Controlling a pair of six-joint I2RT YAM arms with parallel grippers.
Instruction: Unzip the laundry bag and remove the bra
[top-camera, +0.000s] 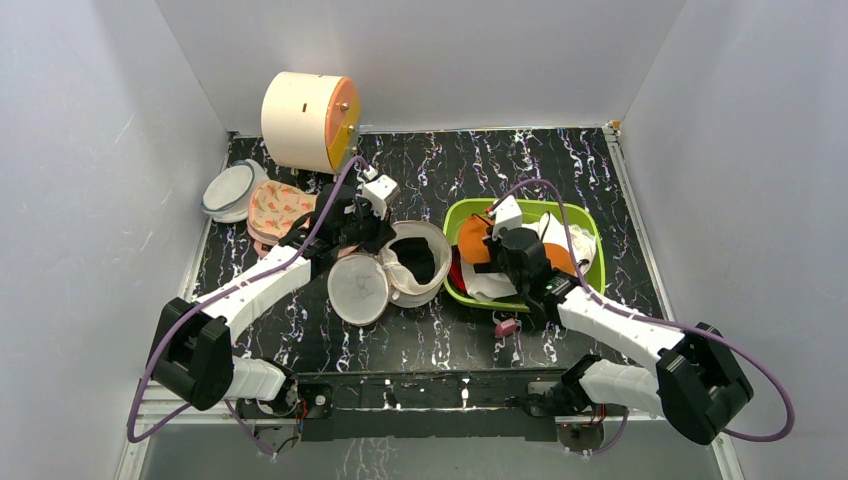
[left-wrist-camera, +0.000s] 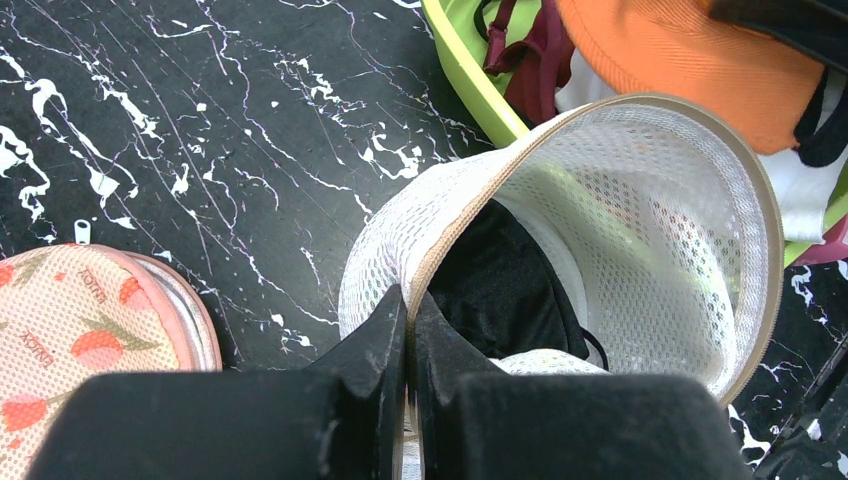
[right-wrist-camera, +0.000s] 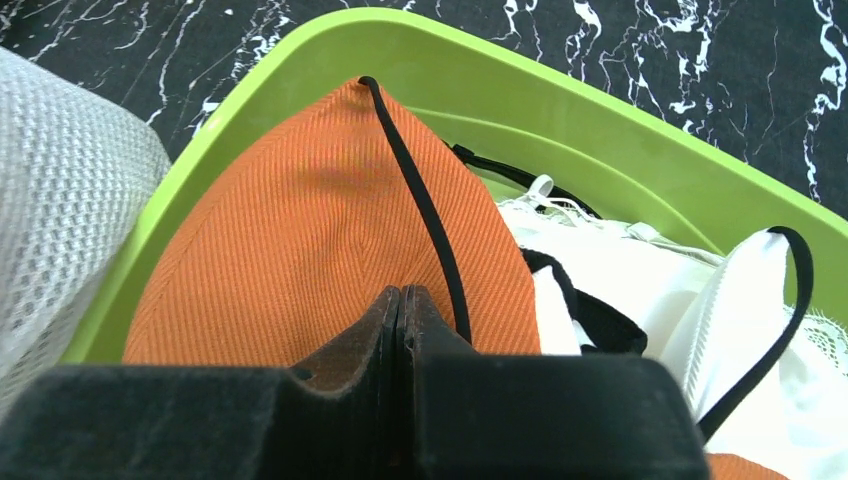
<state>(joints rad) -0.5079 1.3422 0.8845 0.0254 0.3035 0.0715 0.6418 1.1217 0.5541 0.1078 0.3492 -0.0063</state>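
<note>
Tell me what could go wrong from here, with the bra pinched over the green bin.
1. The right end effector pinches the bra by one orange cup; black straps cross the white garments in the green bin, so lifting might drag those along.
2. The left end effector holds the laundry bag only by its rim; a tug could tip the open bag.

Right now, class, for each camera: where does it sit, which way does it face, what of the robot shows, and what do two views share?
Top external: above, behind the bases, looking down at the table; both arms show.
Left wrist: on the left arm, facing the open laundry bag; the shut left tool shows.
Right wrist: faces the bra in the green basket; right tool shows.
Shared: both wrist views show laundry bag, bra, basket.
</note>
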